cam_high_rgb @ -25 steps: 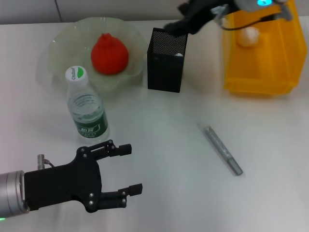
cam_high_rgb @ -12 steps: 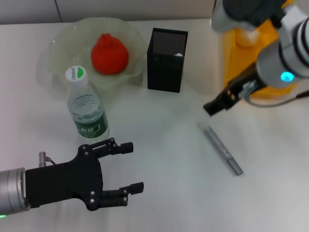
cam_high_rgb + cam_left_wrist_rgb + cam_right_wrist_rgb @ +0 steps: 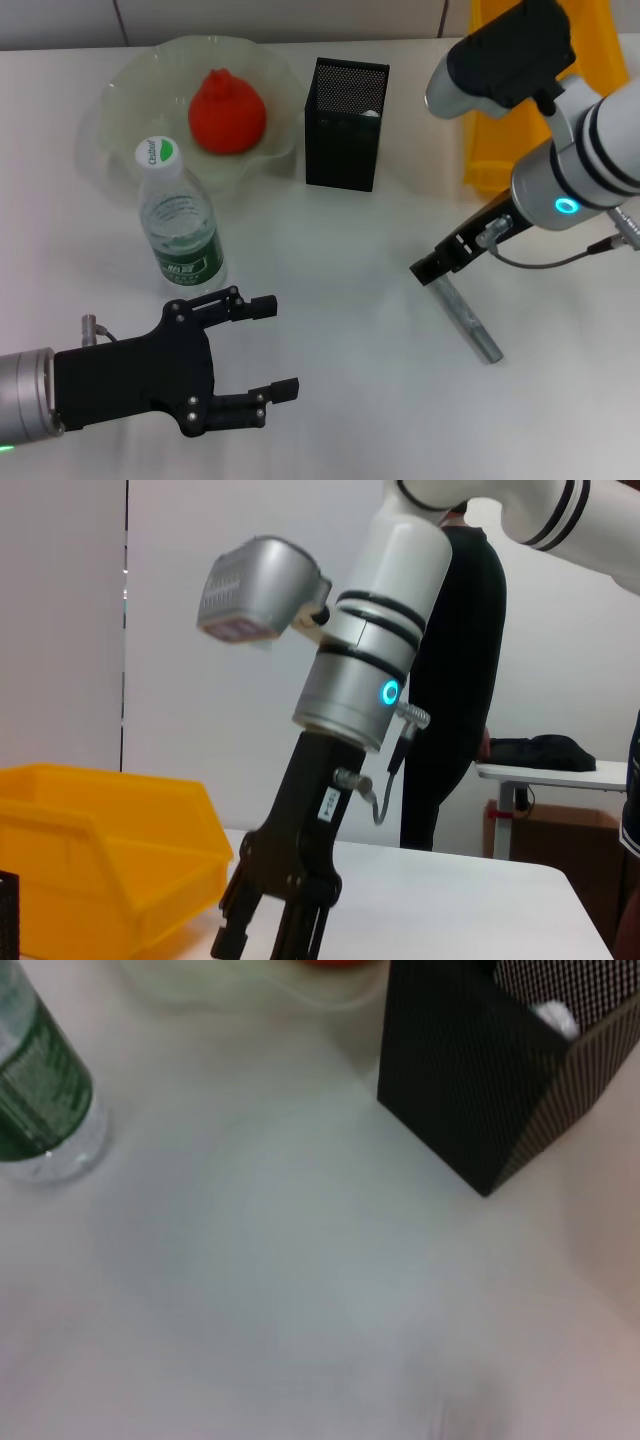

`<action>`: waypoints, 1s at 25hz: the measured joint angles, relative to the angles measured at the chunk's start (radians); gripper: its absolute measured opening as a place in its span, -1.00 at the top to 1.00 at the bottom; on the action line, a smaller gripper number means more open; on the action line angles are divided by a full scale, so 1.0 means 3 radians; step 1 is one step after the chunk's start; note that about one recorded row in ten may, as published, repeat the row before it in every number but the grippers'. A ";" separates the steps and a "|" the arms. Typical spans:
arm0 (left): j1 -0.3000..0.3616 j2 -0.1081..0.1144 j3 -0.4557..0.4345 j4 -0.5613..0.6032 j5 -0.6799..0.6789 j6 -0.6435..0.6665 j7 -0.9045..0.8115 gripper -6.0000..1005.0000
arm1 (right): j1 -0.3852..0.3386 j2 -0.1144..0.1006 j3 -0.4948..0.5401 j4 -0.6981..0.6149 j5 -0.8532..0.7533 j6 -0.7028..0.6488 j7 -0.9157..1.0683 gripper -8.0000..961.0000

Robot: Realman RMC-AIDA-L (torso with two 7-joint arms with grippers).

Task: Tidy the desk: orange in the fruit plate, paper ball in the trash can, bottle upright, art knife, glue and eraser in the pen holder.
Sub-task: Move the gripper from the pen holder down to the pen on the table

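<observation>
From where the head camera looks down, the black mesh pen holder [image 3: 346,124] stands near the middle back of the white surface [image 3: 330,330], and everything else can be placed from it. Just to its left sits the pale fruit plate [image 3: 120,100] with the orange [image 3: 227,110] already in it, and in front of that plate the bottle [image 3: 178,225] stands upright; its green-and-white cap carries a small word I cannot read. To the right of the pen holder is the yellow trash can [image 3: 490,150], largely covered by the right arm. In front and to the right of the pen holder lies the grey art knife [image 3: 470,325], and the right gripper [image 3: 432,271] is at its far end, tip right against it; whether its fingers are spread or closed I cannot tell. The left gripper [image 3: 255,350] hangs well forward and left of the pen holder, fingers spread wide and empty. The left wrist view shows what the head view does not: a person in black behind the right arm. The right wrist view shows something white inside the pen holder [image 3: 500,1080] and the bottle's green label [image 3: 40,1090].
</observation>
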State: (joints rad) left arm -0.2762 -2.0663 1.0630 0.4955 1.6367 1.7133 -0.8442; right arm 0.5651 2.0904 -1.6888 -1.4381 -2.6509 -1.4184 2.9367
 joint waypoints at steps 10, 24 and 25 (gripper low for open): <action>0.0009 -0.0002 0.0000 -0.0005 0.0000 -0.0003 0.0002 -0.62 | 0.0047 -0.0006 -0.0006 0.0389 0.0163 0.0185 0.0029 -0.50; 0.0021 -0.0005 0.0006 -0.0005 0.0000 -0.0011 0.0002 -0.62 | 0.0057 -0.0004 -0.0002 0.0585 0.0170 0.0262 0.0022 0.25; 0.0021 -0.0005 0.0008 -0.0005 0.0000 -0.0011 0.0002 -0.62 | 0.0057 -0.0004 -0.0002 0.0594 0.0170 0.0264 0.0022 0.27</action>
State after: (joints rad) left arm -0.2699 -2.0678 1.0653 0.4939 1.6367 1.7101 -0.8436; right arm 0.5821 2.0892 -1.6895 -1.2600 -2.5999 -1.3392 2.9434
